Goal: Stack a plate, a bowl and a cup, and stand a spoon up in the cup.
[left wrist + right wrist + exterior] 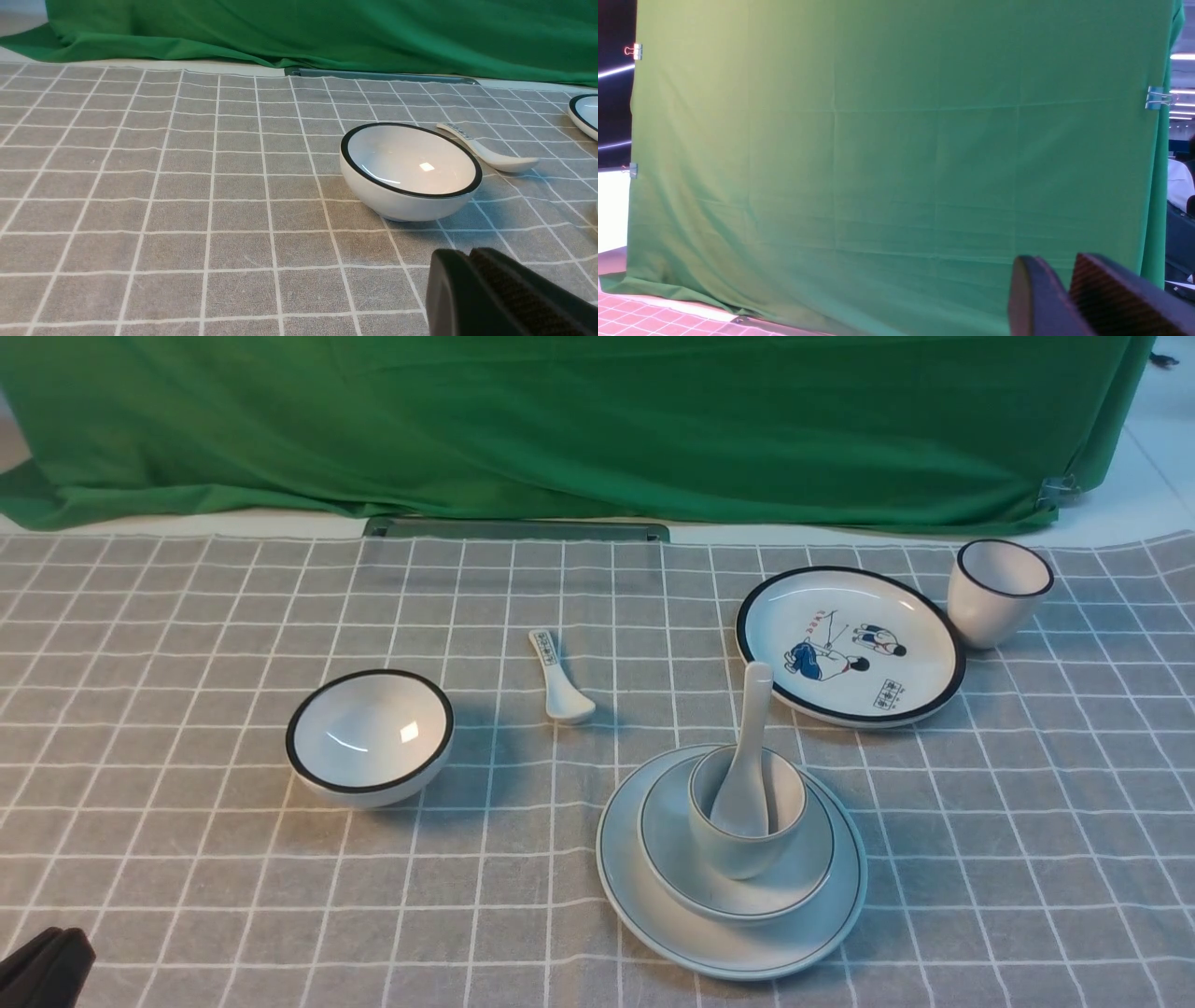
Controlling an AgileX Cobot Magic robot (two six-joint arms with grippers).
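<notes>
The plain white plate (653, 905) lies on the checked cloth at front centre-right. The shallow white bowl (803, 873) sits on it. The pale handleless cup (742, 854) stands in the bowl. The plain white spoon (747, 765) stands in the cup, bowl end down, handle leaning on the far rim. My left gripper (47, 961) is at the near left corner, far from the stack, with its jaws together and empty; it also shows in the left wrist view (467, 253). My right gripper (1057, 263) faces the green backdrop, jaws part open and empty; it is out of the front view.
A deeper black-rimmed bowl (371, 737) (411, 170) stands at left centre. A small printed spoon (560, 681) (490, 151) lies behind the stack. A cartoon plate (920, 616) and a black-rimmed cup (997, 593) stand at back right. A green cloth (560, 429) hangs behind the table.
</notes>
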